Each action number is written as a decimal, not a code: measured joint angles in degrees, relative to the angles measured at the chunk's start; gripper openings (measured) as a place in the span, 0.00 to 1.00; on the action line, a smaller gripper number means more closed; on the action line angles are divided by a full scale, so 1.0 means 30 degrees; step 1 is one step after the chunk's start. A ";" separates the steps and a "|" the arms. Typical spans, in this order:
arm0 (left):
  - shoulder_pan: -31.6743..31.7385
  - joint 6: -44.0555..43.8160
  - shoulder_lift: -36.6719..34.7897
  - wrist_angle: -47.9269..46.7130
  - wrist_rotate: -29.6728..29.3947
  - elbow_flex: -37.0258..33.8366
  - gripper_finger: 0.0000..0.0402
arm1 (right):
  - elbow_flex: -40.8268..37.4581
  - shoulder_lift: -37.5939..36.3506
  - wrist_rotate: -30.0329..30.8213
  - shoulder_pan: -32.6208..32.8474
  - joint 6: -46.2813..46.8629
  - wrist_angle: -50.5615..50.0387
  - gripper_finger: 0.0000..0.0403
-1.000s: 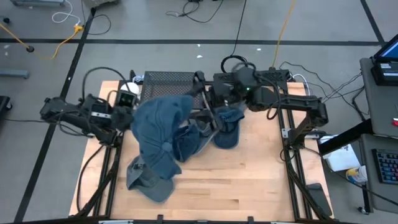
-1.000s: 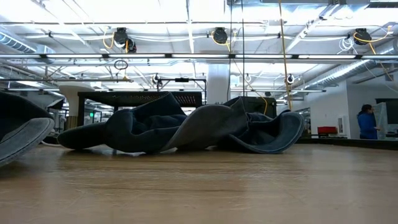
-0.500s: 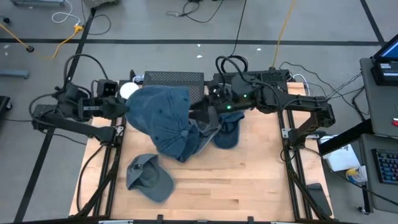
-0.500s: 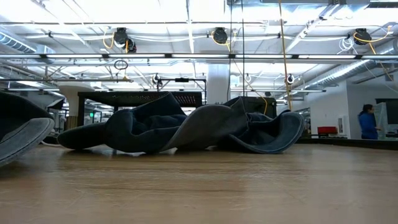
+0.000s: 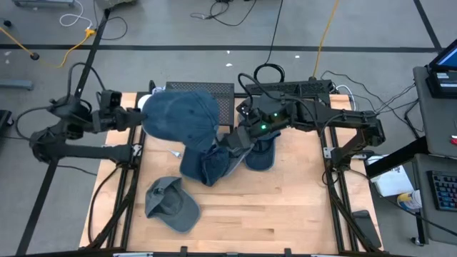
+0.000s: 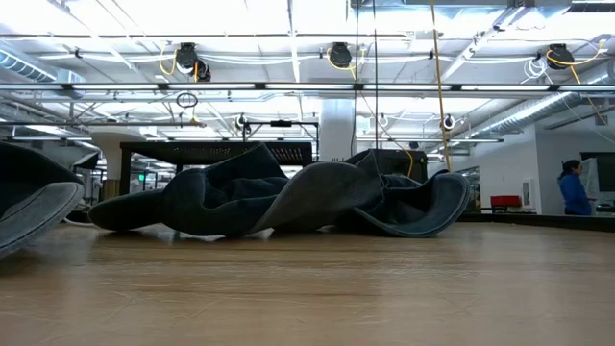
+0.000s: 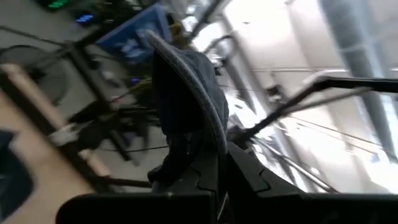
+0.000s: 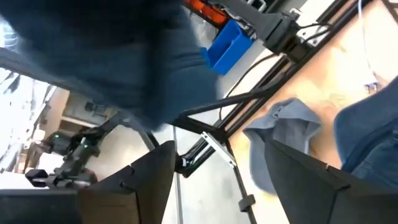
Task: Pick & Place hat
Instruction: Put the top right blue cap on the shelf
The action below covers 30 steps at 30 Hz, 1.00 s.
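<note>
No words, nos. or labels can be read anywhere. Nothing is printed on the hats, the table or the robot arms. The stuff in the room behind is too small and blurry to read.

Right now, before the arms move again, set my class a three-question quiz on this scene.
1. True or false: the left claw is shut on the blue hat.
2. Pick one. The right claw is: A) open, by the hat heap; B) shut on a mug; C) parked off the table.
3. Fill in: the lone cap lies on the wooden ____.

Key: 1 true; 2 A; 3 table.
</note>
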 joint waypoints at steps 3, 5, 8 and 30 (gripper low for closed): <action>0.0251 -0.0578 -0.0360 -0.1474 -0.0932 0.0000 0.02 | 0.0002 0.0000 0.0599 -0.0007 0.0127 -0.0289 0.58; 0.0356 -0.0814 -0.0419 -0.2151 -0.1390 0.0000 0.02 | 0.0002 0.0000 0.1220 -0.0010 0.0138 -0.0190 0.58; 0.0463 -0.0936 -0.0398 -0.2289 -0.1599 0.0000 0.02 | 0.0007 0.0000 0.2623 -0.0021 -0.0162 0.0015 0.58; 0.0625 -0.1286 0.0841 -0.2240 -0.1694 0.0000 0.02 | 0.0007 0.0000 0.4437 -0.0007 -0.2733 0.2666 0.47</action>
